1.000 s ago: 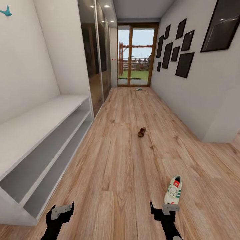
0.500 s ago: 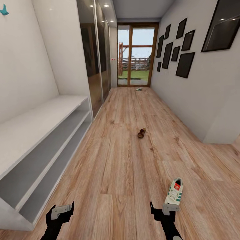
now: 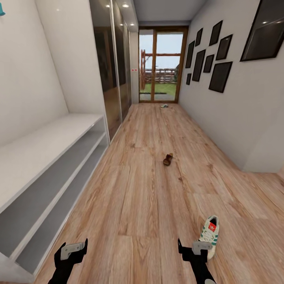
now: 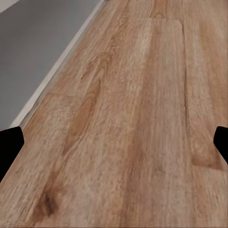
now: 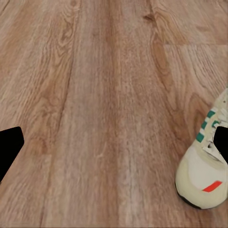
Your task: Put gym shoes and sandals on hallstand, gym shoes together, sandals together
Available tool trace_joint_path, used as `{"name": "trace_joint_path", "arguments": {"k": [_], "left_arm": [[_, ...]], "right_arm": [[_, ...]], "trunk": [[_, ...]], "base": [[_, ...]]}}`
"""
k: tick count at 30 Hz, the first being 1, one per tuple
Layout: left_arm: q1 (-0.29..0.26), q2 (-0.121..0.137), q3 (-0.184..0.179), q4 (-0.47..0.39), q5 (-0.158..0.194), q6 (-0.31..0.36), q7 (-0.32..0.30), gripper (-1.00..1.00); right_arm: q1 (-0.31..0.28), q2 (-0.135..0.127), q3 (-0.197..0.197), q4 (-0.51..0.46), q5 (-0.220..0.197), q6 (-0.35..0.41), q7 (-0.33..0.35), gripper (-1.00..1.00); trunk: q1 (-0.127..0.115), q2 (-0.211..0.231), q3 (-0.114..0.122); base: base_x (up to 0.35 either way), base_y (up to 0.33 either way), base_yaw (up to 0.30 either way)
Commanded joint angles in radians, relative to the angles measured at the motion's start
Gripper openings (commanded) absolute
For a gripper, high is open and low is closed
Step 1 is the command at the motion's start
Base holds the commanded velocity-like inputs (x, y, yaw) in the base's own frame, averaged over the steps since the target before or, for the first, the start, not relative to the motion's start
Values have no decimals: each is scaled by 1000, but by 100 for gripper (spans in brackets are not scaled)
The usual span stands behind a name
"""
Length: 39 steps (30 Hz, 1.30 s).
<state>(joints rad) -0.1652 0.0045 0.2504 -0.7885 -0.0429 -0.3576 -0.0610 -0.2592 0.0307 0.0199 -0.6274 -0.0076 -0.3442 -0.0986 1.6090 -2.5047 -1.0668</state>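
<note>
One gym shoe (image 3: 209,234), white with green stripes and a red tongue label, lies on the corridor floor (image 3: 142,197) at the near right. My right gripper (image 3: 193,247) hovers open just beside its toe end. In the right wrist view the gym shoe (image 5: 203,166) sits off to one side of the right gripper (image 5: 114,147), not between the fingers. A brown sandal (image 3: 168,159) lies mid-corridor. A second pale shoe (image 3: 164,105) rests far off by the glass door. The hallstand (image 3: 47,144) runs along the left wall. My left gripper (image 3: 73,249) is open over bare floor.
Dark sliding wardrobe doors (image 3: 114,75) follow the hallstand on the left. Black picture frames (image 3: 219,59) hang on the right wall. A glass door (image 3: 161,63) closes the corridor's far end. The hallstand's grey base (image 4: 33,52) shows near the left gripper (image 4: 114,142).
The whole view has shifted: the camera has rolled forward, so the near gym shoe and the hallstand sit closer and lower. Both grippers hold the same pose in the picture.
</note>
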Motion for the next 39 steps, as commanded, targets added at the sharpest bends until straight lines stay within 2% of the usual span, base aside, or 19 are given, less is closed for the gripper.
{"name": "trace_joint_path", "arguments": {"k": [1, 18, 32, 39], "left_arm": [[0, 0, 0, 0, 0, 0, 0, 100], [0, 0, 0, 0, 0, -1, 0, 100], [0, 0, 0, 0, 0, 0, 1, 100], [0, 0, 1, 0, 0, 0, 0, 100]], "right_arm": [[0, 0, 0, 0, 0, 0, 0, 100], [0, 0, 0, 0, 0, 0, 0, 100], [0, 0, 0, 0, 0, 0, 0, 100], [0, 0, 0, 0, 0, 0, 0, 100]], "trunk": [[0, 0, 0], [0, 0, 0], [0, 0, 0], [0, 0, 0]], "base": [[247, -1, 0], [262, 4, 0], [68, 9, 0], [16, 127, 0]]}}
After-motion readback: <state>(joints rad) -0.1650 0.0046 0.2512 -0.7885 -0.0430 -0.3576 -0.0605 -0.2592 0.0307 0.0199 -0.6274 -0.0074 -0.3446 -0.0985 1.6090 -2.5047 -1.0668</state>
